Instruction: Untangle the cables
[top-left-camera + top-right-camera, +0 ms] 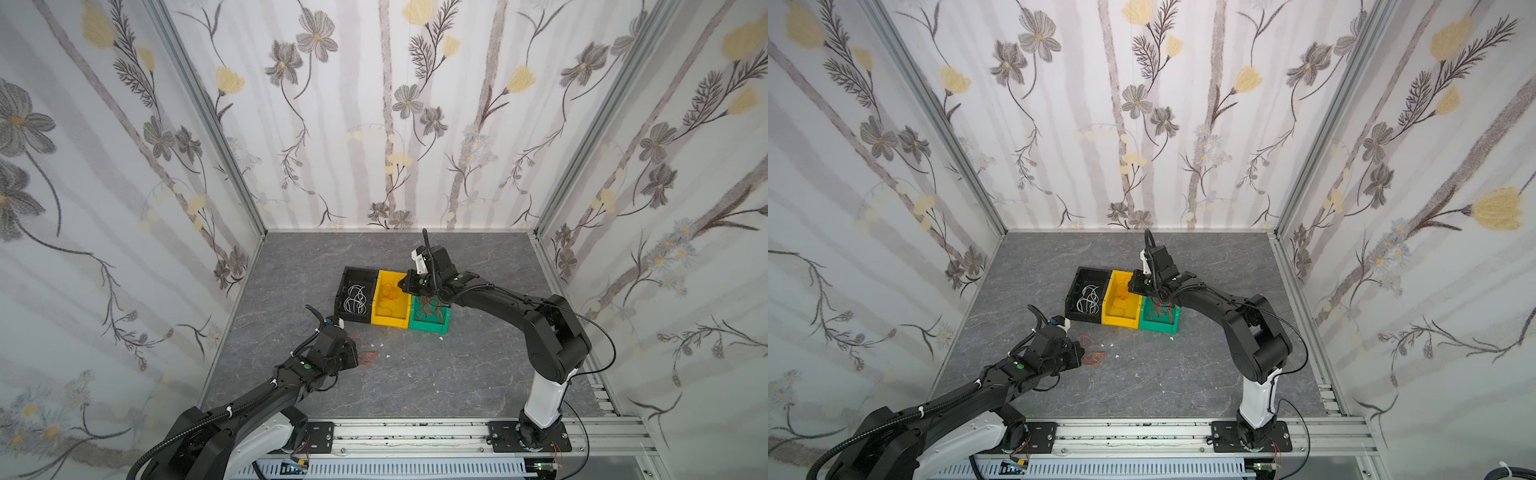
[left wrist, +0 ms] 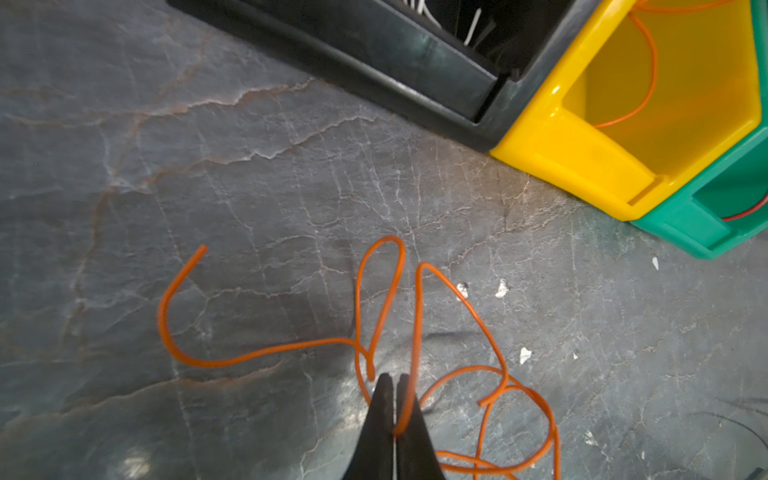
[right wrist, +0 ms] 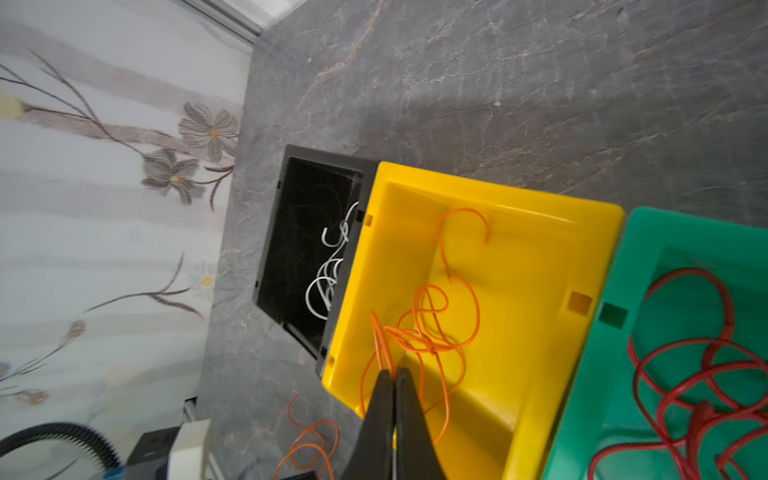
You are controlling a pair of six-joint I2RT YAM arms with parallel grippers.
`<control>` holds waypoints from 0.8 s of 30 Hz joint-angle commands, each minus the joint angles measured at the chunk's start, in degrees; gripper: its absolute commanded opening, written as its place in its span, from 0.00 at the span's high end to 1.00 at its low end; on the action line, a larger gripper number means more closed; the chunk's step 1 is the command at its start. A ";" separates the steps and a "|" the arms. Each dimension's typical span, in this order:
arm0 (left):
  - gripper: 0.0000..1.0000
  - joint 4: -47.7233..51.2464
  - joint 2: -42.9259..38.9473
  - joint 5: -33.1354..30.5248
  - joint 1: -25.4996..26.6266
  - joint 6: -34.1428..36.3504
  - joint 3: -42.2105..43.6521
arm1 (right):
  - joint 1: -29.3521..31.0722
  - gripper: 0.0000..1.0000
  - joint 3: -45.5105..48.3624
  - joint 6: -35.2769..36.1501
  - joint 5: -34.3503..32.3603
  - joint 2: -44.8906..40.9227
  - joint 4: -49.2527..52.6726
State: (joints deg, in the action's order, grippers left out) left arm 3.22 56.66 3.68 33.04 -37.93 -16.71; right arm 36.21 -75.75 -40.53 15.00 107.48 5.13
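Note:
My left gripper [image 2: 394,377] is shut low over the table, pinching a loose orange cable [image 2: 266,352] [image 1: 368,357] that curls in loops on the slate; both top views show it in front of the bins [image 1: 1094,358]. My right gripper [image 3: 394,370] is shut on a tangle of orange cable [image 3: 428,332] hanging into the yellow bin [image 3: 540,291]. White cables [image 1: 355,299] lie in the black bin [image 1: 353,272]. Red cables [image 3: 681,365] lie in the green bin [image 3: 665,232].
The three bins stand side by side mid-table: black, yellow [image 1: 388,320], green [image 1: 428,328]. Small white scraps [image 2: 502,288] dot the slate near the loose cable. Flowered walls close in the table on three sides; a metal rail [image 1: 415,432] runs along the front.

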 commanded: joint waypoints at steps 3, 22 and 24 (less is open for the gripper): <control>1.00 -0.41 -1.23 0.57 0.01 -0.06 -0.58 | 2.27 0.78 -3.12 4.48 -7.43 2.66 6.72; 1.00 -1.23 -7.53 7.63 6.46 3.97 -2.98 | 5.64 0.46 16.13 2.67 10.54 -16.51 -1.82; 1.00 -2.17 -5.54 5.48 8.18 2.79 -2.87 | 6.45 0.43 19.52 1.80 11.26 -19.09 -3.32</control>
State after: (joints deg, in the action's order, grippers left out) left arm 2.81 49.67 11.14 39.92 -34.76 -19.27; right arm 41.95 -58.85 -36.95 22.06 91.02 6.17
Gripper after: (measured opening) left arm 0.050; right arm 0.561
